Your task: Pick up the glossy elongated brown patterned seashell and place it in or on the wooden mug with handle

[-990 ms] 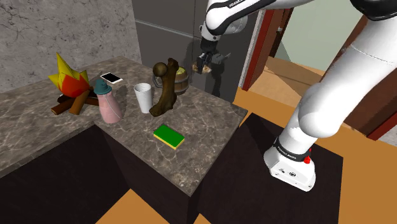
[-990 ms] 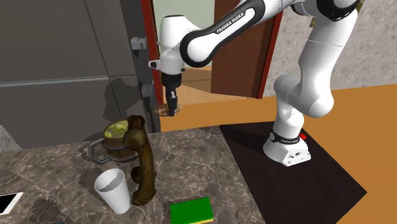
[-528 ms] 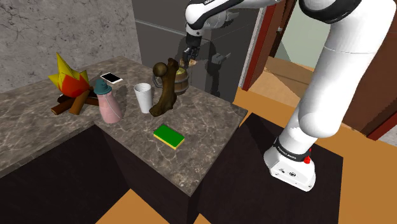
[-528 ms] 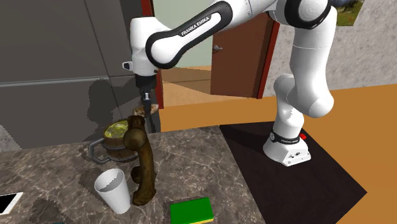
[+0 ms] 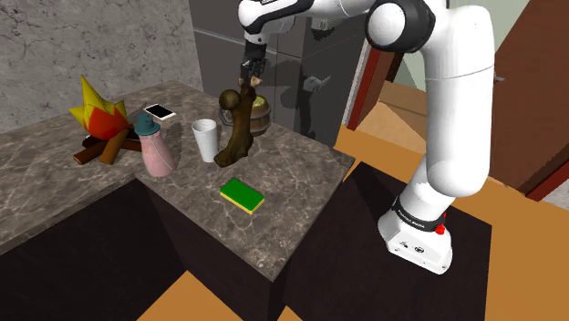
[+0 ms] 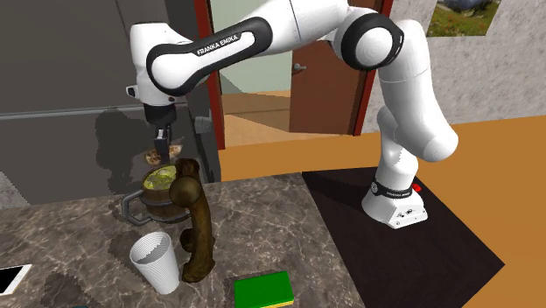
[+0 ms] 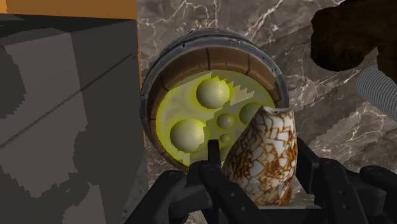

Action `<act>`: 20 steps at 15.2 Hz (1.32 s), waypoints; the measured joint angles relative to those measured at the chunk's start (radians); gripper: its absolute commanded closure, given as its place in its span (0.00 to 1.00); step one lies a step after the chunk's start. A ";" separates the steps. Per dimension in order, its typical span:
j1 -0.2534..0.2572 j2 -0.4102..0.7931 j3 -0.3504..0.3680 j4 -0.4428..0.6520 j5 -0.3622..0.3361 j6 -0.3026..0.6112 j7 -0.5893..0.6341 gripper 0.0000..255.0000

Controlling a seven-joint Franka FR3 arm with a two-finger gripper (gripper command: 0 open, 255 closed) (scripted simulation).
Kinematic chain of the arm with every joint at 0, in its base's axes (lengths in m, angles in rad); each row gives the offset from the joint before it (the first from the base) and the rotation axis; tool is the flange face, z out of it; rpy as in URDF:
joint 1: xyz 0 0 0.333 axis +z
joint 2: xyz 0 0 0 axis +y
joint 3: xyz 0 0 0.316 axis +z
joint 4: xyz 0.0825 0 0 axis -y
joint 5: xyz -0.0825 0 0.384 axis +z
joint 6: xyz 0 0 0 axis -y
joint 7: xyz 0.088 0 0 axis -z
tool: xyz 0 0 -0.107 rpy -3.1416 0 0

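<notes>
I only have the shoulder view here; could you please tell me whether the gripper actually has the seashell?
Observer: Yes. In the wrist view the gripper is shut on the seashell, which is cream with a brown net pattern and clasped between the two fingers.
Operator: Thank you. Is it over the mug, and is it touching it?
Observer: In the second exterior view the seashell hangs just above the opening of the wooden mug, apart from it.
</notes>
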 measured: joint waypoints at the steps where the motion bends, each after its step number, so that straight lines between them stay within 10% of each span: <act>1: -0.007 0.048 0.002 0.070 0.005 -0.023 0.002 1.00; 5: -0.020 0.146 0.009 0.198 0.014 -0.053 0.005 1.00; 20: -0.019 0.188 0.015 0.133 0.025 0.054 -0.007 1.00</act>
